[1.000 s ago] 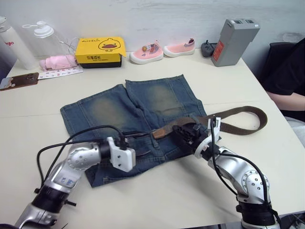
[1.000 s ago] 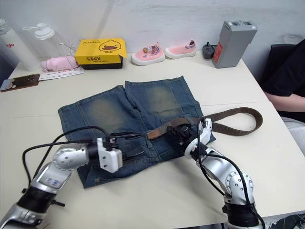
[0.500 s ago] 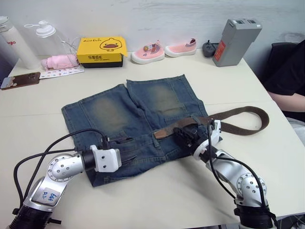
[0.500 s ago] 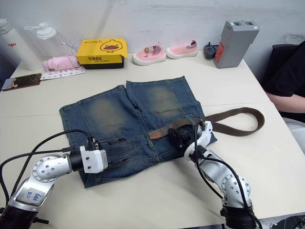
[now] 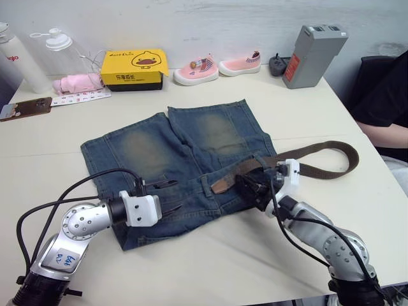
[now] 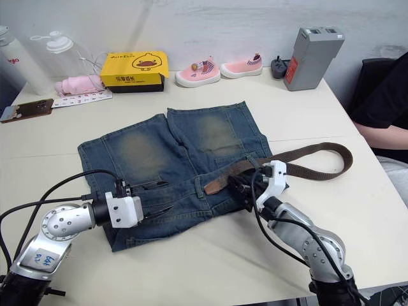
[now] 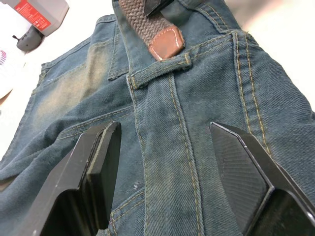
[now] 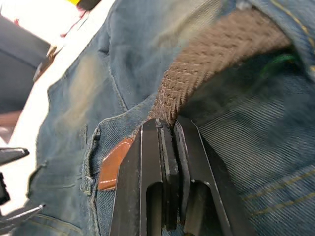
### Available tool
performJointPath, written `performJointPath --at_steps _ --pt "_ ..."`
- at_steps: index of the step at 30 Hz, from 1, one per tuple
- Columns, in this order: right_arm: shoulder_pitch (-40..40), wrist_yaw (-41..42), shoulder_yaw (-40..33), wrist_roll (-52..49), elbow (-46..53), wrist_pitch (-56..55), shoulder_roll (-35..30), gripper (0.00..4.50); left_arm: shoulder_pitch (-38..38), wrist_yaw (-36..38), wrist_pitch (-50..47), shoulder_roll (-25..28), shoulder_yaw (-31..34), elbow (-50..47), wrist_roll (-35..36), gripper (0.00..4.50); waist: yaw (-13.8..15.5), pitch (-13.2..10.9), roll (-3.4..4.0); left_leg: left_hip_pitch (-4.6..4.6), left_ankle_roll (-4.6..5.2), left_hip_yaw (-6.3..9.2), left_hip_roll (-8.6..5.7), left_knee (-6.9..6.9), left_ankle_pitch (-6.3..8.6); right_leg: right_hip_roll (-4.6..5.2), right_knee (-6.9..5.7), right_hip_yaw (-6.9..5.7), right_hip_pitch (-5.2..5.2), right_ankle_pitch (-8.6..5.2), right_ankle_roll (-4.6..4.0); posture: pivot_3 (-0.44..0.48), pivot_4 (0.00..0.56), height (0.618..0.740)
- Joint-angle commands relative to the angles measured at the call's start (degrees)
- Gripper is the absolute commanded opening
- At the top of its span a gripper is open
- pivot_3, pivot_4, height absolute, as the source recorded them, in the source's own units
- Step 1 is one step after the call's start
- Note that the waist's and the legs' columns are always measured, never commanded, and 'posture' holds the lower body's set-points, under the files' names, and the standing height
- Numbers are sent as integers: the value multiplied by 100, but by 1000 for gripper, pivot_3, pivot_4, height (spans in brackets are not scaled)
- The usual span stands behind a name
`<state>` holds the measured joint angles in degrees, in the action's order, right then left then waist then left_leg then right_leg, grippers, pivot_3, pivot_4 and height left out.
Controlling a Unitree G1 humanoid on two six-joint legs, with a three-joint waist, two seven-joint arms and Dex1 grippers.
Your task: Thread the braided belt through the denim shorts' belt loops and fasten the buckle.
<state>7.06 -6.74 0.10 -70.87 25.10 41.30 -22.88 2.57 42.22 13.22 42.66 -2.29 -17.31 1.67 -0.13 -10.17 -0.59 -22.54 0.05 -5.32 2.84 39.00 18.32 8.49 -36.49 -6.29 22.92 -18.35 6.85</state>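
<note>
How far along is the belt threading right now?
Early stage. The belt passes under the waistband material by the right tool, which pinches the strap just behind its tan tip. The left tool is open over the shorts. The tip lies just short of the next loop. Remaining loops and fastening are left.

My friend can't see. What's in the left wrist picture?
Two open black fingers hover over the blue denim shorts, straddling the stitched waistband. Just ahead, the dark-brown braided belt's tan leather tip lies by a denim belt loop.
</note>
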Motion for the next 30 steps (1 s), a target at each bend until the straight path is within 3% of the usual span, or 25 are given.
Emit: performJointPath --at_steps 1,9,16,25,30 --pt "93 179 344 669 352 -143 256 0 47 27 93 -3 78 -105 11 3169 -1 0 0 0 -1 0 0 0 0 0 0 0 0 0 0 0 150 703" --pt "264 278 793 1388 285 75 770 0 40 62 179 8 59 -91 -56 3169 -10 0 0 -1 -19 -1 0 0 -9 -1 -2 2 7 0 0 0 150 703" --pt "446 278 891 1025 169 969 980 0 162 51 437 5 -41 27 -308 3169 -17 0 1 -1 -18 -1 1 -1 -9 -2 -2 3 8 0 0 0 150 703" --pt "505 91 618 744 -65 1502 1399 0 567 -261 2237 170 -277 750 -1480 3169 -20 2 3 -1 0 -6 0 -2 3 -4 -3 2 13 0 -1 0 150 703" --pt "476 50 563 761 -52 1607 1526 0 832 -419 2739 135 -434 1257 -1766 3169 -34 3 4 -2 0 -15 -1 -4 4 -4 -11 1 25 0 -1 0 150 703"
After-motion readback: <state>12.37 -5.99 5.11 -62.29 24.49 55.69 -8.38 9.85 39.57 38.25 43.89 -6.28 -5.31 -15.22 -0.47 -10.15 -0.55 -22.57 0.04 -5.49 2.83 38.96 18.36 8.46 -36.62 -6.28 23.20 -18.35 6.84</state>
